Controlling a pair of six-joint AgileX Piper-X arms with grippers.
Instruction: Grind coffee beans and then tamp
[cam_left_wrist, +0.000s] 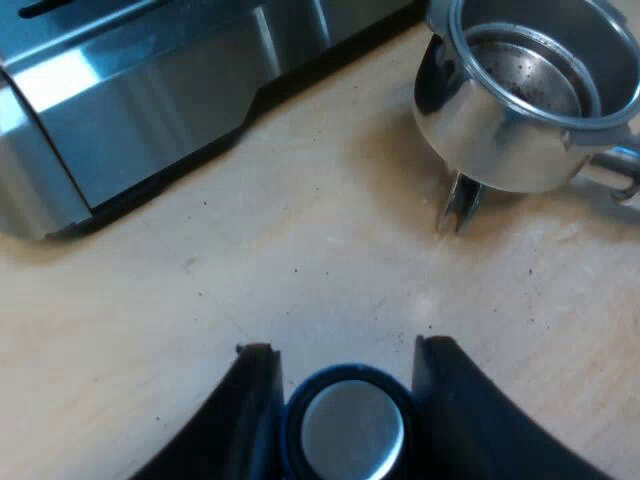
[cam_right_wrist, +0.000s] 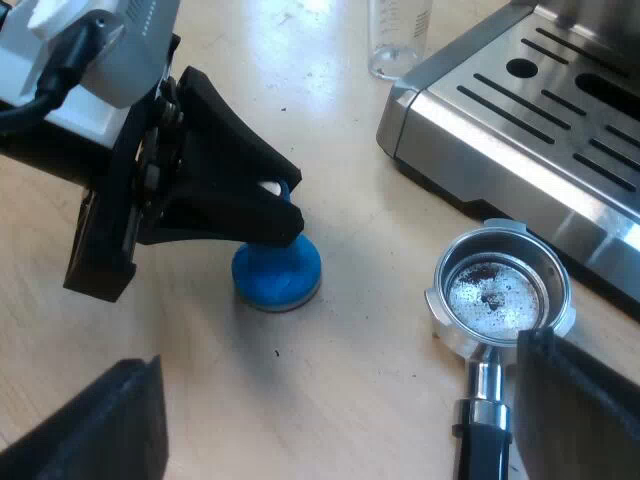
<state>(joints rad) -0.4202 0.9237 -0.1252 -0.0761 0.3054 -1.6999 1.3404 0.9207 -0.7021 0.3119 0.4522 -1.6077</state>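
1. Two tools share a pale bench (cam_left_wrist: 300, 250) beside the espresso machine (cam_right_wrist: 520, 130). The left tool (cam_left_wrist: 343, 345) pinches the blue tamper (cam_left_wrist: 350, 430), one black finger against each side of it. The tamper stands upright and appears to rest on the bench.
2. The right tool (cam_right_wrist: 340, 350) is spread wide and holds nothing. One of its fingers hangs just beside the handle of the metal holder (cam_right_wrist: 497, 290).
3. The holder lies loose on the bench, near the machine's front edge and well apart from the tamper. Its basket faces up and its dark handle points away from the machine.
4. The basket shows bare metal with only a scatter of dark specks, so it looks as though no full dose of grounds has gone in yet.
5. A measuring glass (cam_right_wrist: 398, 40) stands near the machine's corner, beyond the tamper.
6. Judged from this, the task is at an early stage. The tamper is in hand, but the grinding looks not yet done. The holder would need to be filled with grounds before the tamper is pressed into the basket.
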